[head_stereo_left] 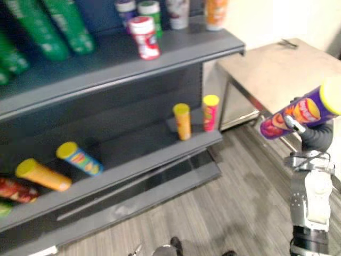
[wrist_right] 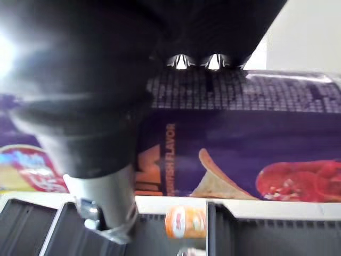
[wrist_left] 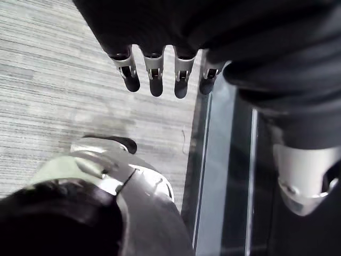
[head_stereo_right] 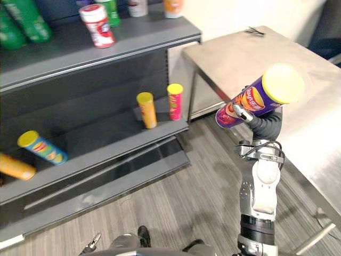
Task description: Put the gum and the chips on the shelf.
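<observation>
Right hand (head_stereo_right: 261, 124) grips the chips can (head_stereo_right: 250, 98) between shelf (head_stereo_right: 106, 143) and table (head_stereo_right: 250, 53); orange can (head_stereo_right: 146, 110), pink can (head_stereo_right: 174, 101) upright at shelf end; left hand (wrist_left: 154, 72) slack

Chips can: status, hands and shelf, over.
Right hand shut on purple chips can, held in air, clear of lower shelf. Left hand open, hanging over floor. Orange can and pink can upright at shelf's right end.

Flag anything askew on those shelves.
On the grey lower shelf, the blue yellow-lidded chips tube and orange tube beside it stand upright, as do the yellow tube and pink tube. Right hand grips a purple chips tube.
</observation>
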`<state>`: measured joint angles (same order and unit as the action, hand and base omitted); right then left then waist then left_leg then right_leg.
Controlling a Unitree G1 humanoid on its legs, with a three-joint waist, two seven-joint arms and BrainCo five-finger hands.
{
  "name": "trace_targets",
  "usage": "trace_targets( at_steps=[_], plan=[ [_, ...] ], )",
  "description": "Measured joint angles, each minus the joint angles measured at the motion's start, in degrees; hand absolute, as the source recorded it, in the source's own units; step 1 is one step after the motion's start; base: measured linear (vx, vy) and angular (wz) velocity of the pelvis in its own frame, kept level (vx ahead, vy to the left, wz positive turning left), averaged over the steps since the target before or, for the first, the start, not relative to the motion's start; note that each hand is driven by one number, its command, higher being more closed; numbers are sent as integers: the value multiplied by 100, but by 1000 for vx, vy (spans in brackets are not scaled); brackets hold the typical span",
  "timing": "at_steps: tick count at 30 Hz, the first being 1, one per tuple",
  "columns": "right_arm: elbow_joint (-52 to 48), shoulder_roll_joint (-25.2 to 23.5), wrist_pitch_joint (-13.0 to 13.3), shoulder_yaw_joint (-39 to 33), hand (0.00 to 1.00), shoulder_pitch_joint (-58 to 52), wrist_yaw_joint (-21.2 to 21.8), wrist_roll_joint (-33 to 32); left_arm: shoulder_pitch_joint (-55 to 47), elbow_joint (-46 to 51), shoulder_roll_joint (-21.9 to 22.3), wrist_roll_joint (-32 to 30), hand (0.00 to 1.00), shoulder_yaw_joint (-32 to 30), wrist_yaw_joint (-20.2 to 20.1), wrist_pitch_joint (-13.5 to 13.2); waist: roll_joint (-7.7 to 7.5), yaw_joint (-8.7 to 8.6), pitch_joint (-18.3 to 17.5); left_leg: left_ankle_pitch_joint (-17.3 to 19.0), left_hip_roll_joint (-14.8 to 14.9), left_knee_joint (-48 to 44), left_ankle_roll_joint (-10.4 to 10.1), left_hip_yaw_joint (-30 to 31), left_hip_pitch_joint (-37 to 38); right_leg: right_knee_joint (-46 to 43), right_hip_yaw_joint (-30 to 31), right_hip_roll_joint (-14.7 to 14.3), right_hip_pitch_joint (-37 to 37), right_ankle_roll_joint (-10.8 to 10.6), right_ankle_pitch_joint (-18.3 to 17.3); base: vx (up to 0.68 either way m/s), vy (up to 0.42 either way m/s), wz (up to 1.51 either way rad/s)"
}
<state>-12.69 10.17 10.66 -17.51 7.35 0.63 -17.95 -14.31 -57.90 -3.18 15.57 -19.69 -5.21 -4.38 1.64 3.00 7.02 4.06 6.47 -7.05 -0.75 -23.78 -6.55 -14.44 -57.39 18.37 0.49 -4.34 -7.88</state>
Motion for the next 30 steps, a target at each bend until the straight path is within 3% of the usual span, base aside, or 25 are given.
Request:
trace_targets(
  at_steps=[4, 9, 12, 19, 26, 29, 30],
  plan=[
    [0, -65, -19, -12, 100, -251, 23, 9, -28, -146, 63, -99, 0, -100, 6, 3, -37, 10, -19, -129, -364, 366, 150, 259, -22, 243, -58, 88, 29, -107, 458, -58, 192, 34],
    [90, -250, -24, 42, 100, -245, -81, 227, 140, -112, 7, -107, 0, -95, 47, -12, -173, -20, 67, -228, -629, 256, 301, 419, -113, -100, 64, 434, -39, -132, 483, 41, 134, 29],
    [209, -252, -60, 275, 100, -241, -80, 234, 169, -86, -75, -106, 0, -96, 66, -30, -299, 74, 147, -188, -637, 307, 286, 414, -109, -48, 171, 400, -79, -135, 485, 1, 44, -1],
    [209, -247, -64, 524, 100, -278, 150, 235, 166, -77, -75, -104, 0, -102, 38, -41, -322, 170, 214, -167, -545, 389, 303, 364, -130, 247, 528, 128, -144, -131, 480, 8, -7, -8],
    [484, -237, -72, 1525, 100, -213, 368, 233, 181, 145, -69, -57, 0, -83, 31, -52, -390, 226, 271, 109, -285, -258, 227, 388, -484, 397, 544, -71, -138, -154, 565, 98, -32, 1],
    [515, -203, -78, 1953, 100, -211, 429, 234, 188, 136, -45, -62, 0, 3, 33, -51, -286, 197, 387, 411, -326, -531, 289, 621, -414, -733, 683, 421, -166, -128, 547, 149, 122, 42],
    [515, -198, -83, 2026, 100, -208, 450, 235, 187, 139, -80, -62, 0, 27, 38, -52, -317, 205, 409, 466, -428, -539, 337, 743, -309, -1358, 1057, 683, -313, 169, 546, 180, 137, 66]
  ],
)
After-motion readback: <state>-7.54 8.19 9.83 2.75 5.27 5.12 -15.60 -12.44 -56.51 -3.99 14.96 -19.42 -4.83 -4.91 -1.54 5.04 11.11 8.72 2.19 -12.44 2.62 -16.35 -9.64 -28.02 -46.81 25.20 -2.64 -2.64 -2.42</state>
